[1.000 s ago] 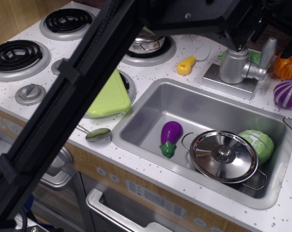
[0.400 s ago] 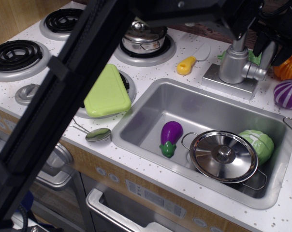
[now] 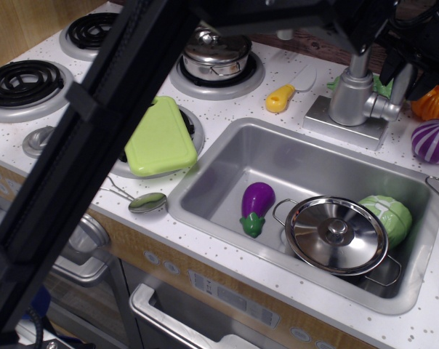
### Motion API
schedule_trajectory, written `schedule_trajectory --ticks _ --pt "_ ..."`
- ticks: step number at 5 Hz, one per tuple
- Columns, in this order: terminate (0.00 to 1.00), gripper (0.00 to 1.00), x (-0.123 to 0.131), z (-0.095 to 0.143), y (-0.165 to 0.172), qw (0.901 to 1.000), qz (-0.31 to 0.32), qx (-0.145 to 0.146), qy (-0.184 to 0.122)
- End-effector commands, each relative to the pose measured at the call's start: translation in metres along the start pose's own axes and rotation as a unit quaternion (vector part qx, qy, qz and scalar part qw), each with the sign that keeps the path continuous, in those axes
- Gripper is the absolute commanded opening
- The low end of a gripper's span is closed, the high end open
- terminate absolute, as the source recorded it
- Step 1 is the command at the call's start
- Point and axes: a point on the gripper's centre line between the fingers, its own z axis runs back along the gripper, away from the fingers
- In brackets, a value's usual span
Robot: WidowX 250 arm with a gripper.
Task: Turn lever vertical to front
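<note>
The lever (image 3: 400, 86) is a small silver-grey paddle standing upright on the right side of the cylindrical tap body (image 3: 352, 98), at the back of the sink. My gripper (image 3: 401, 76) comes down from the top right. Its black fingers (image 3: 388, 69) sit close on either side of the lever and appear to clamp it. The lever's top is hidden by the gripper. My black arm (image 3: 96, 131) crosses the view from the lower left to the top.
The sink (image 3: 227, 138) holds a purple eggplant (image 3: 256, 203), a lidded steel pot (image 3: 336, 234) and a green cabbage (image 3: 391, 214). A purple onion (image 3: 432, 140) and an orange vegetable (image 3: 434, 102) lie right of the tap. A yellow-handled knife (image 3: 281, 97), a green board (image 3: 161, 138) and a pot (image 3: 216, 52) are to the left.
The gripper has come down from above the tap onto the lever, and its fingers now flank it. The arm has shifted left, uncovering the pot on the stove. The lever still stands upright.
</note>
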Motion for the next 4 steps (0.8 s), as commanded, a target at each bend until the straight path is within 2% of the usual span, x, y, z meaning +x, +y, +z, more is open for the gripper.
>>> schedule_trajectory --ticks 1,2,3,4 --pt "0.00 0.00 -0.005 0.055 0.006 0.9986 0.048 -0.006 -0.020" --pt "0.00 0.00 -0.017 0.051 0.003 0.9979 0.061 -0.013 -0.019" --pt "0.00 0.00 -0.025 0.039 0.001 0.9964 0.071 -0.045 -0.012" --pt "0.00 0.00 -0.031 0.030 -0.001 0.9958 0.075 -0.051 -0.013"
